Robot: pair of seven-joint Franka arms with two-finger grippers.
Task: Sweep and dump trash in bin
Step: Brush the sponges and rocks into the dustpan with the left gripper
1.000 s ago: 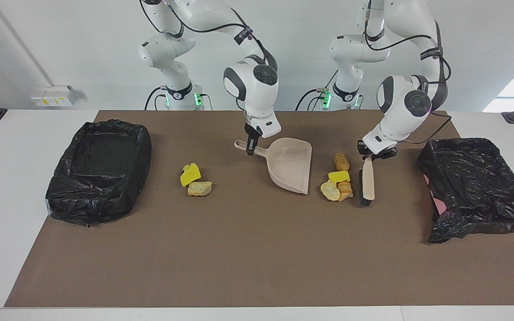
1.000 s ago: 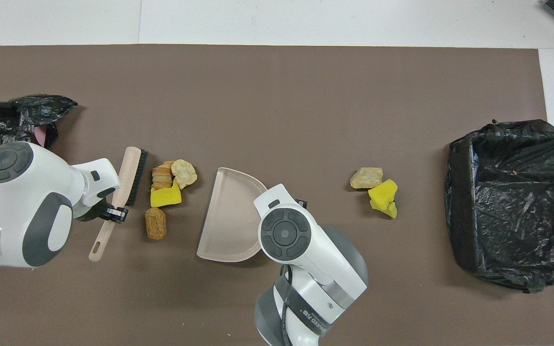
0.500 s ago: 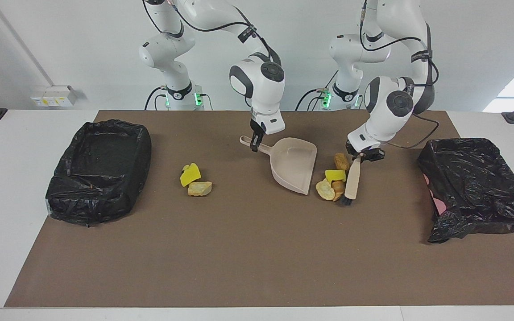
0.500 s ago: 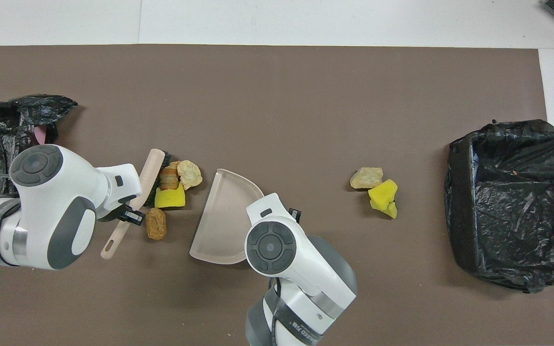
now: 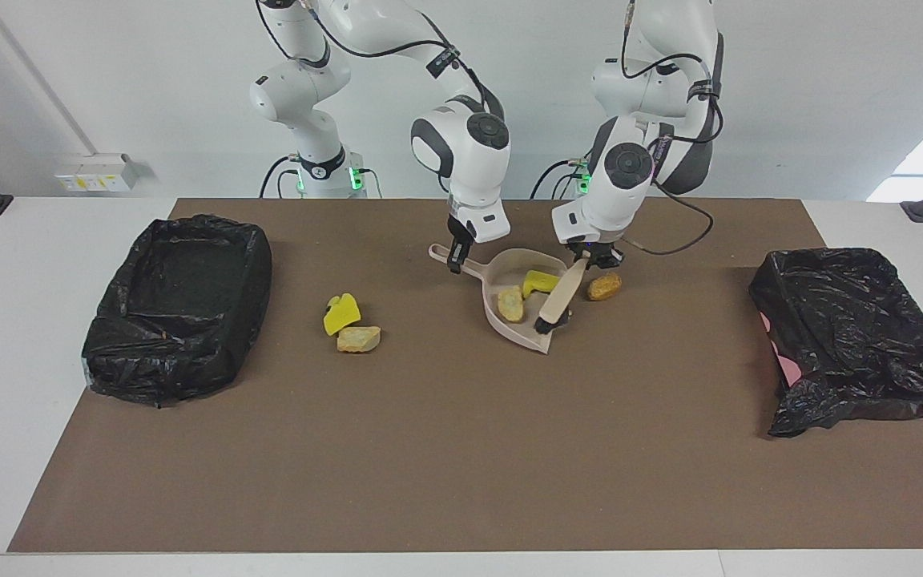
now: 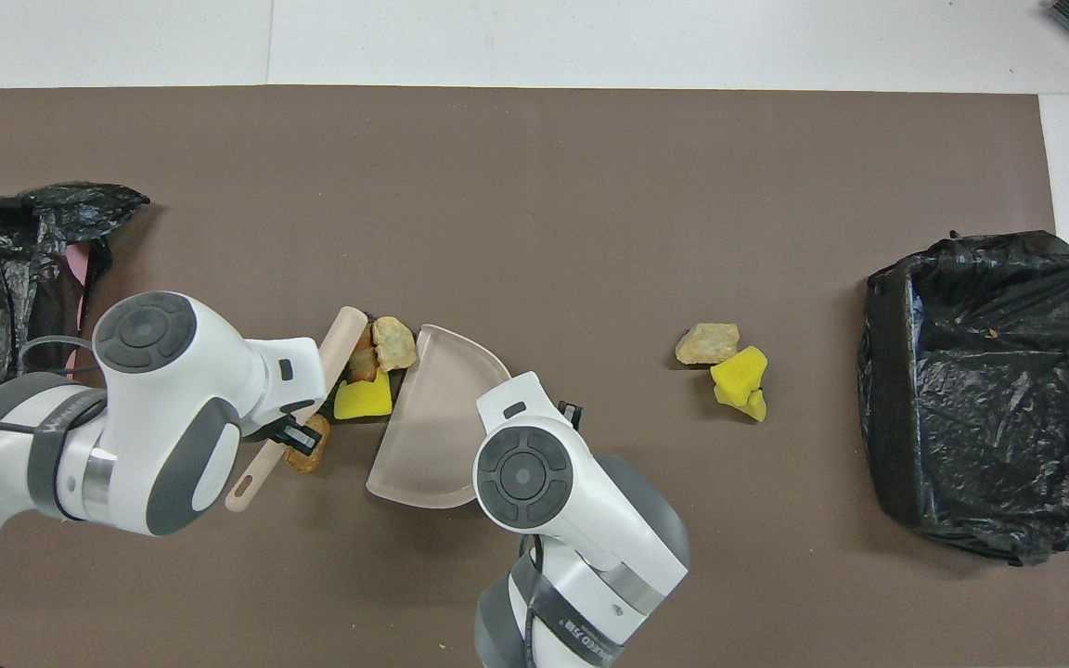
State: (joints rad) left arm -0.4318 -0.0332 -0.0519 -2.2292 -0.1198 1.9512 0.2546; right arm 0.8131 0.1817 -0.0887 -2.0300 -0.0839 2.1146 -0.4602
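Note:
My right gripper [image 5: 453, 262] is shut on the handle of the beige dustpan [image 5: 527, 332], which rests on the brown mat. My left gripper [image 5: 592, 258] is shut on the brush [image 5: 555, 303], whose bristles are at the pan's mouth. A yellow sponge piece [image 5: 540, 282] and a tan lump [image 5: 511, 303] lie just inside the pan. They also show in the overhead view, the sponge piece [image 6: 363, 399] and the lump [image 6: 394, 343]. A brown lump [image 5: 604, 286] lies on the mat beside the pan. Another sponge piece [image 5: 341, 314] and tan lump [image 5: 358, 339] lie toward the right arm's end.
A bin lined with a black bag [image 5: 181, 304] stands at the right arm's end of the mat, also in the overhead view [image 6: 985, 394]. A second black-bagged bin [image 5: 854, 336] stands at the left arm's end.
My left gripper has swept the brush toward the dustpan, pushing a sponge piece and a tan lump into it. The brown lump was left on the mat. My right gripper has turned the pan slightly.

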